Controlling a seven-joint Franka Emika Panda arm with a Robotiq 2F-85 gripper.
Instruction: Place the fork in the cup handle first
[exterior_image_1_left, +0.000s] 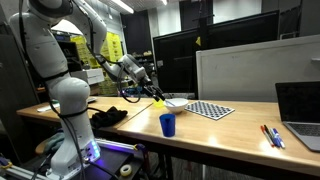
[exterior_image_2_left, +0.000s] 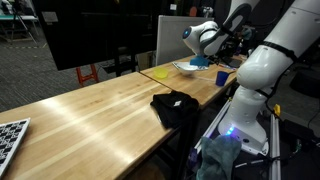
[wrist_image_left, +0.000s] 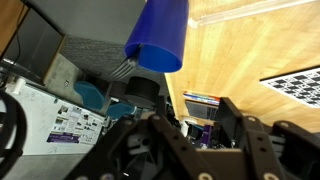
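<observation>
The blue cup (exterior_image_1_left: 167, 124) stands upright on the wooden table near its front edge; it also shows in an exterior view (exterior_image_2_left: 222, 77). In the wrist view the cup (wrist_image_left: 160, 35) fills the top of the picture. The fork's tines (wrist_image_left: 122, 69) stick out past its rim, so the fork sits in the cup with its handle inside. My gripper (exterior_image_1_left: 138, 72) hangs in the air well above and behind the cup, apart from it. In the wrist view its fingers (wrist_image_left: 190, 130) are spread with nothing between them.
A pale shallow bowl (exterior_image_1_left: 176, 102) and a yellow object (exterior_image_1_left: 158, 100) lie behind the cup. A black cloth (exterior_image_1_left: 110, 116) lies near the robot's base. A checkerboard (exterior_image_1_left: 210, 109), red and blue pens (exterior_image_1_left: 272, 136) and a laptop (exterior_image_1_left: 300, 115) sit further along the table.
</observation>
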